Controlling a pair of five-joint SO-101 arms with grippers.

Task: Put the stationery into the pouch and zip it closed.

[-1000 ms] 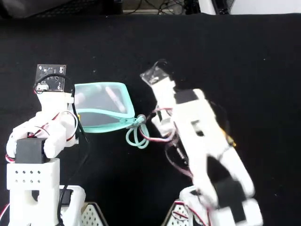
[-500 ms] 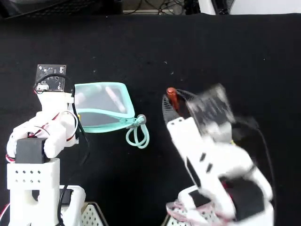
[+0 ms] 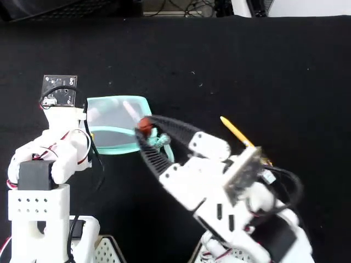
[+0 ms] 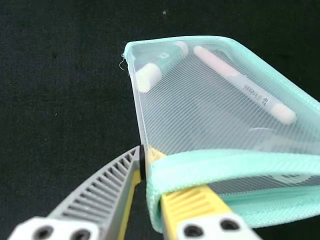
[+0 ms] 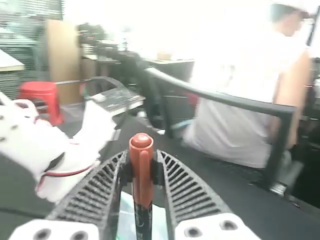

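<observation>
1. Pinched an edge of the mint-green translucent pouch [image 4: 215, 125], at the bench's [image 3: 247, 66] left side, in the closed left hand [image 4: 146, 161].
2. Clamped a red-brown capped pen [image 5: 141, 150] in the right hand [image 5: 141, 162], by the pouch's zipper end.

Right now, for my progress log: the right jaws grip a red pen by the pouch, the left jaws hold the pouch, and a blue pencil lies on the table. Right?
The pencil is yellow, not blue, as the high view shows; the rest stands.
</observation>
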